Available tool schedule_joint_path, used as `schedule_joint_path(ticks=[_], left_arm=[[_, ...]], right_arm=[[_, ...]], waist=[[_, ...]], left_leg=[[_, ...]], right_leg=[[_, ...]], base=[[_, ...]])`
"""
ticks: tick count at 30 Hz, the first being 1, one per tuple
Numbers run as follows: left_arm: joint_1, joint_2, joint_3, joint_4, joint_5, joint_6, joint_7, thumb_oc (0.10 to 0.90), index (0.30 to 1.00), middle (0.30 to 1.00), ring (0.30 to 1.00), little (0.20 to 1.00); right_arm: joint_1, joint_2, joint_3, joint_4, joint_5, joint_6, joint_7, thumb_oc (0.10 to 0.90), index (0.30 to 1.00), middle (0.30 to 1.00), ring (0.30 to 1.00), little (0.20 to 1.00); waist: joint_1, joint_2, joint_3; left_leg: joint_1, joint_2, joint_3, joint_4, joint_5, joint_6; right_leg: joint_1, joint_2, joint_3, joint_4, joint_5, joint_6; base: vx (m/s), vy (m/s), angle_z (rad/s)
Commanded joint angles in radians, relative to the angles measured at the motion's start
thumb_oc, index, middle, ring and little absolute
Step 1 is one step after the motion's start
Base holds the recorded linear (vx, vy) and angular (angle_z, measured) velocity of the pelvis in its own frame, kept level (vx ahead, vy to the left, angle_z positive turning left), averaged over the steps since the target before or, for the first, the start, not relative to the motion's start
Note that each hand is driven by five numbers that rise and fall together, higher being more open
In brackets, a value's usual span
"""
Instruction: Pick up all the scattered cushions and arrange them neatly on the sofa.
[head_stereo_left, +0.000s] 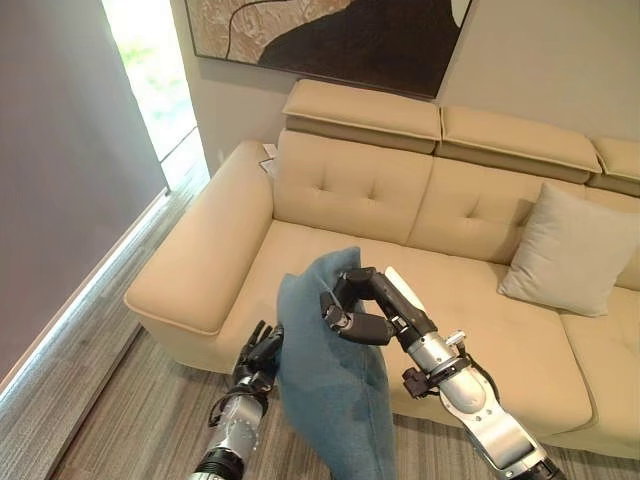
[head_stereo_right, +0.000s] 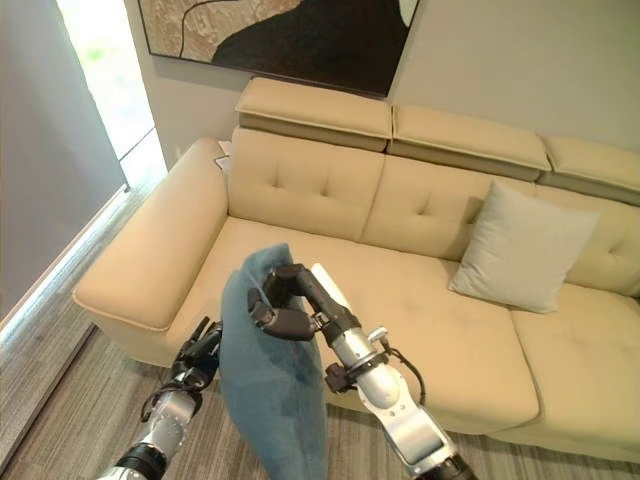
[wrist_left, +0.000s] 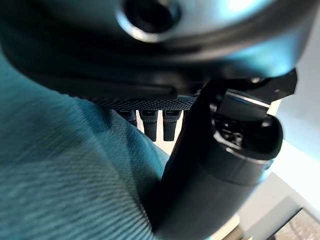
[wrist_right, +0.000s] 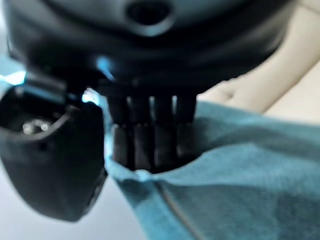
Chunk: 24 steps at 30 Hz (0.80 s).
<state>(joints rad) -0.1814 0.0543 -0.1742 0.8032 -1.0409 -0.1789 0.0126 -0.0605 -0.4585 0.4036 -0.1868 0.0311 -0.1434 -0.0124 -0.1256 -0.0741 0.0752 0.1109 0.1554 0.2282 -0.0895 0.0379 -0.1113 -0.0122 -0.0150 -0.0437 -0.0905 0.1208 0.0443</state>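
A teal cushion (head_stereo_left: 330, 380) hangs upright in front of the beige sofa (head_stereo_left: 340, 190), held up off the floor. My right hand (head_stereo_left: 365, 305) has its fingers curled over the cushion's top edge (wrist_right: 240, 150) and pinches it. My left hand (head_stereo_left: 260, 352) sits lower, against the cushion's left side, with its fingers (wrist_left: 150, 122) straight and the cloth (wrist_left: 65, 170) lying against them. A light grey cushion (head_stereo_left: 570, 250) leans upright against the sofa's backrest on the right seat.
The sofa's broad left armrest (head_stereo_left: 200, 250) lies just beyond the teal cushion. A grey wall panel (head_stereo_left: 60, 180) and a bright window (head_stereo_left: 150, 70) run along the left. A dark painting (head_stereo_left: 330, 35) hangs above the sofa. Grey plank floor (head_stereo_left: 110, 400) lies in front.
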Motion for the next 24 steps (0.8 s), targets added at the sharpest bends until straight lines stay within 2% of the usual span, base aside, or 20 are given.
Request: schedule_joint_path(ticks=[1, 3, 4, 5, 6, 7, 14, 20, 24], left_arm=[[-0.210, -0.080, -0.174, -0.066, 0.035, -0.046, -0.116, 0.720, 0.780, 0.780, 0.780, 0.780], [-0.214, -0.083, -0.194, -0.072, 0.048, -0.044, -0.118, 0.707, 0.761, 0.761, 0.761, 0.761], [-0.218, -0.089, -0.229, -0.093, 0.072, -0.041, -0.124, 0.649, 0.674, 0.674, 0.674, 0.674], [-0.218, -0.090, -0.244, -0.105, 0.077, -0.038, -0.131, 0.571, 0.556, 0.556, 0.556, 0.556], [-0.216, -0.090, -0.259, -0.121, 0.082, -0.039, -0.137, 0.521, 0.481, 0.481, 0.481, 0.481], [-0.211, -0.090, -0.271, -0.143, 0.083, -0.040, -0.143, 0.400, 0.300, 0.300, 0.300, 0.300], [-0.199, -0.088, -0.300, -0.192, 0.067, -0.048, -0.137, 0.400, 0.300, 0.300, 0.300, 0.300], [-0.188, -0.080, -0.265, -0.217, 0.040, -0.060, -0.122, 0.400, 0.300, 0.300, 0.300, 0.300], [-0.162, -0.063, -0.230, -0.236, 0.039, -0.068, -0.121, 0.400, 0.300, 0.300, 0.300, 0.300]], right_arm=[[-0.211, 0.090, -0.040, -0.194, 0.090, -0.140, -0.067, 0.400, 0.300, 0.300, 0.300, 0.300], [-0.216, 0.092, -0.040, -0.197, 0.087, -0.140, -0.069, 0.400, 0.300, 0.300, 0.300, 0.300], [-0.227, 0.090, -0.037, -0.208, 0.080, -0.143, -0.071, 0.400, 0.300, 0.300, 0.300, 0.300], [-0.231, 0.089, -0.040, -0.212, 0.078, -0.142, -0.072, 0.400, 0.300, 0.300, 0.300, 0.300], [-0.231, 0.090, -0.042, -0.217, 0.083, -0.144, -0.070, 0.400, 0.300, 0.300, 0.300, 0.300], [-0.228, 0.092, -0.045, -0.223, 0.091, -0.146, -0.067, 0.400, 0.300, 0.300, 0.300, 0.300], [-0.195, 0.083, -0.063, -0.243, 0.091, -0.146, -0.065, 0.400, 0.300, 0.300, 0.300, 0.300], [-0.161, 0.064, -0.098, -0.245, 0.050, -0.138, -0.078, 0.400, 0.300, 0.300, 0.300, 0.300], [-0.114, 0.031, -0.165, -0.211, -0.003, -0.120, -0.096, 0.400, 0.300, 0.300, 0.300, 0.300]], waist=[[0.012, 0.000, -0.052], [0.012, -0.001, -0.048], [0.009, 0.000, -0.043], [0.009, 0.000, -0.041], [0.007, 0.000, -0.038], [0.006, 0.000, -0.037], [-0.002, 0.010, -0.033], [-0.011, 0.021, -0.032], [-0.014, 0.035, -0.035]], left_leg=[[0.046, -0.003, -0.031, 0.005, -0.140, 0.011], [0.044, -0.005, -0.033, 0.005, -0.140, 0.012], [0.042, -0.006, -0.034, 0.006, -0.139, 0.013], [0.042, -0.006, -0.034, 0.006, -0.139, 0.013], [0.041, -0.006, -0.034, 0.006, -0.139, 0.014], [0.041, -0.007, -0.033, 0.006, -0.139, 0.014], [0.041, -0.013, -0.024, 0.006, -0.138, 0.017], [0.037, -0.017, -0.021, 0.007, -0.136, 0.020], [0.037, -0.020, -0.021, 0.006, -0.134, 0.021]], right_leg=[[-0.034, -0.070, -0.012, 0.047, -0.103, 0.131], [-0.035, -0.071, -0.014, 0.048, -0.103, 0.132], [-0.037, -0.072, -0.015, 0.050, -0.103, 0.132], [-0.038, -0.072, -0.015, 0.050, -0.103, 0.132], [-0.039, -0.073, -0.013, 0.049, -0.101, 0.133], [-0.038, -0.075, -0.011, 0.048, -0.100, 0.133], [-0.045, -0.080, -0.004, 0.048, -0.094, 0.136], [-0.052, -0.086, -0.003, 0.051, -0.093, 0.138], [-0.050, -0.091, -0.007, 0.051, -0.096, 0.138]], base=[[-0.04, -0.012, 0.00], [0.00, 0.000, 0.00], [0.00, 0.000, 0.00], [0.00, 0.000, 0.00], [0.00, 0.000, 0.00], [-0.02, 0.000, -0.03], [-0.01, 0.001, -0.03], [-0.01, -0.006, -0.04], [0.00, -0.005, -0.01]])
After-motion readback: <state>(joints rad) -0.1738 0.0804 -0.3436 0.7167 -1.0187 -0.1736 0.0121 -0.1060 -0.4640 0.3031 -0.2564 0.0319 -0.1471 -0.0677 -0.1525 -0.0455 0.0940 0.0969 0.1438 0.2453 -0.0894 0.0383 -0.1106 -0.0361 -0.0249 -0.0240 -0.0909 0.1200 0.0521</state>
